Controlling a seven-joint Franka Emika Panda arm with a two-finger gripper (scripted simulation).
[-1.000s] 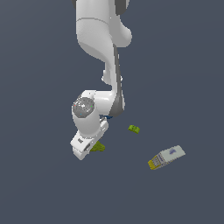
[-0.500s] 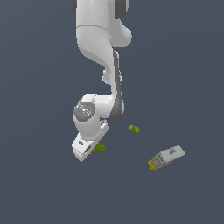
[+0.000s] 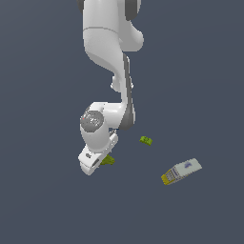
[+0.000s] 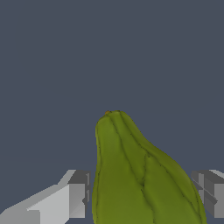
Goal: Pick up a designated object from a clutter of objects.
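In the exterior view the arm's wrist and hand cover most of the yellow-green blob (image 3: 107, 160); only a small olive sliver shows just beside the gripper (image 3: 95, 164), whose fingertips are themselves lost behind the white hand body, so how they stand cannot be read there. The dark blue ball cannot be found in either view. In the wrist view the blob (image 4: 140, 175) is cut off by the picture's lower edge between the two fingers (image 4: 78, 194), and both fingers run out of frame. Whether the pads touch the blob's sides cannot be told. The small green block (image 3: 146, 140), well away from the gripper, is too small for its shape to be made out, and the markings on the white-and-yellow box (image 3: 181, 172) farther off are illegible.
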